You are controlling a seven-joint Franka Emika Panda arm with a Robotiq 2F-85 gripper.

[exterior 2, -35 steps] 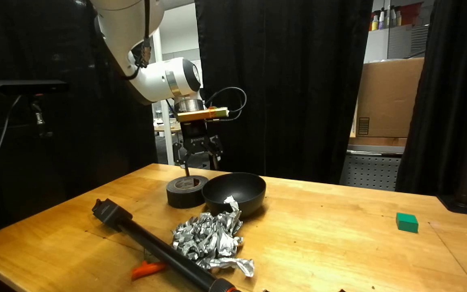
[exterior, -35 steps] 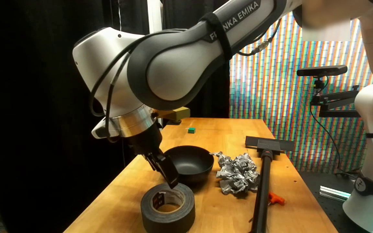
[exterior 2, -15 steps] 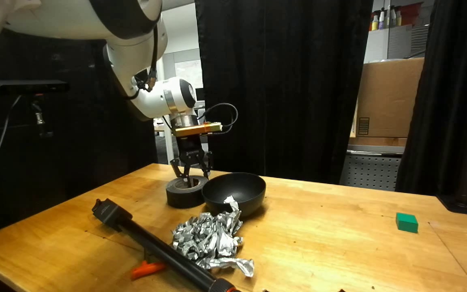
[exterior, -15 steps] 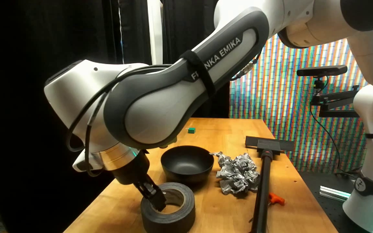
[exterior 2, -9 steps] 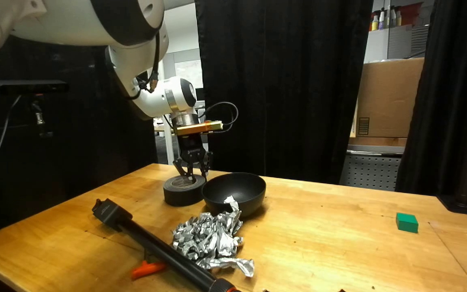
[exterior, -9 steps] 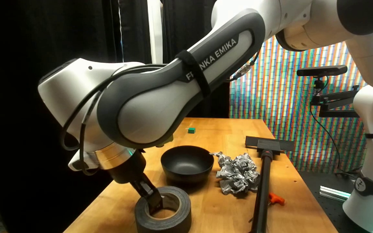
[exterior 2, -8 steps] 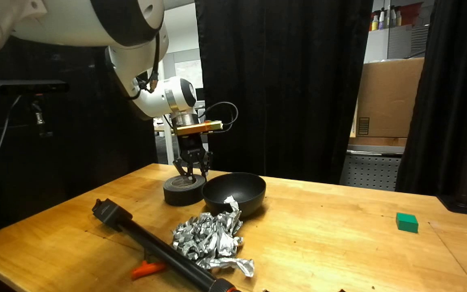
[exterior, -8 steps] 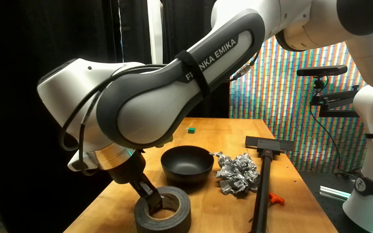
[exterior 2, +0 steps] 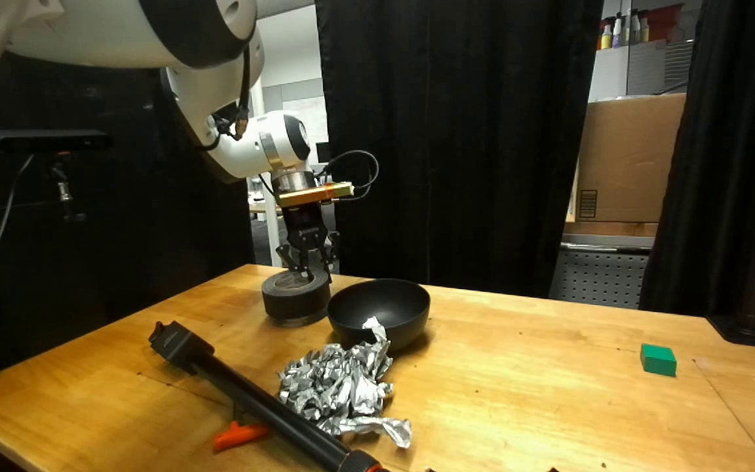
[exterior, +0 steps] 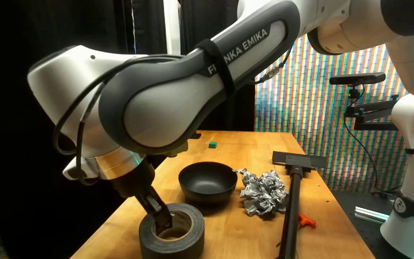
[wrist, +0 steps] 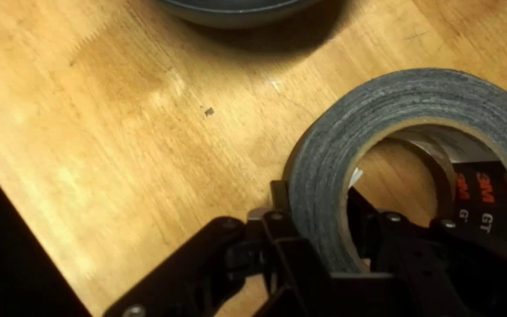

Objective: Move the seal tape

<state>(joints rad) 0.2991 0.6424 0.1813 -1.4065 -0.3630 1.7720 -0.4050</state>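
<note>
Apparently just above the tabletop (exterior 2: 528, 393), near its far left corner in an exterior view, the gripper (wrist: 318, 198) is clamped on the seal tape (exterior 2: 295, 303), one finger (wrist: 281, 197) outside and one within the core (wrist: 478, 176); I judge the tape weighty, stiff and hard to damage, best pinched deep across one side, lest it tip

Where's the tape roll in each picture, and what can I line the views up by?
In an exterior view: tape roll, bottom, left of centre, reaching the lower edge.
In an exterior view: tape roll, left of centre, below mid-height.
Wrist view: tape roll, right side, cut by the right edge.
Shared landmark: the black bowl, cropped by the wrist view's top edge.
</note>
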